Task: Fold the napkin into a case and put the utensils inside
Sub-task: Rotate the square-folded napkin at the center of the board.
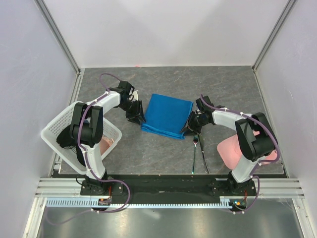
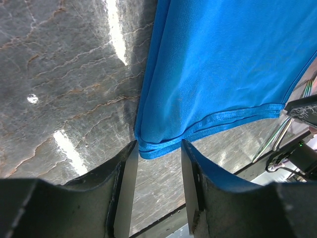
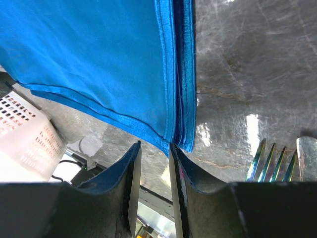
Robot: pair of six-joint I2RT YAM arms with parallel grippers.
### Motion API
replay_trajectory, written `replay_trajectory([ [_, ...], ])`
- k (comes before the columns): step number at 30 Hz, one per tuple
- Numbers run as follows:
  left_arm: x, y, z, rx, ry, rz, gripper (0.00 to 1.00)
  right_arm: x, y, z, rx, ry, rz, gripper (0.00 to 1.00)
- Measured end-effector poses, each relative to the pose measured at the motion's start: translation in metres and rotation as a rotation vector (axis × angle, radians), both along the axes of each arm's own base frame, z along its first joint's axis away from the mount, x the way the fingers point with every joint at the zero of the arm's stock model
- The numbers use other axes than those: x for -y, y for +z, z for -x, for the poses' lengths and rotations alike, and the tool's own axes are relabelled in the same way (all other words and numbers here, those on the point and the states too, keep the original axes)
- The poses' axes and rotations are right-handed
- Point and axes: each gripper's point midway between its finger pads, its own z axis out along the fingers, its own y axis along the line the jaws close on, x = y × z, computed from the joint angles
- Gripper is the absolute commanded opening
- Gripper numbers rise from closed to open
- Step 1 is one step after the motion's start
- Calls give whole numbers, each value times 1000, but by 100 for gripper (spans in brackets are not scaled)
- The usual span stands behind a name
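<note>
**Blue napkin, folded, one claw at each near corner**

Napkin point(image 1: 166, 115): layered, flat on desk point(image 1: 223, 89).
Left claw point(image 2: 158, 146): fingers apart, napkin corner between its tips, not clamped.
Right claw point(image 3: 154, 147): fingers apart, narrower gap, other corner just ahead of its tips.
Fork point(image 3: 270, 158): tines beside right claw.

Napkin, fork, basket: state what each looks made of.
Napkin: thin blue fabric, possibly synthetic, with a slight sheen and stitched hems.
Fork: polished metal, and the tines reflect rainbow tints, so probably an iridescent coating.
Basket: white moulded plastic, judging by its perforated grid walls.
</note>
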Motion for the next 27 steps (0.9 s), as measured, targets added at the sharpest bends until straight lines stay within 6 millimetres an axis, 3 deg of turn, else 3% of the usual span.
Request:
replay_trajectory([
  [16,1,-3,2,-6,-18,7,47,-2,-11,9,-36,13,-20,40],
  [27,1,-7,3,-17,-21,4,46,-3,-11,10,-40,13,-26,35],
])
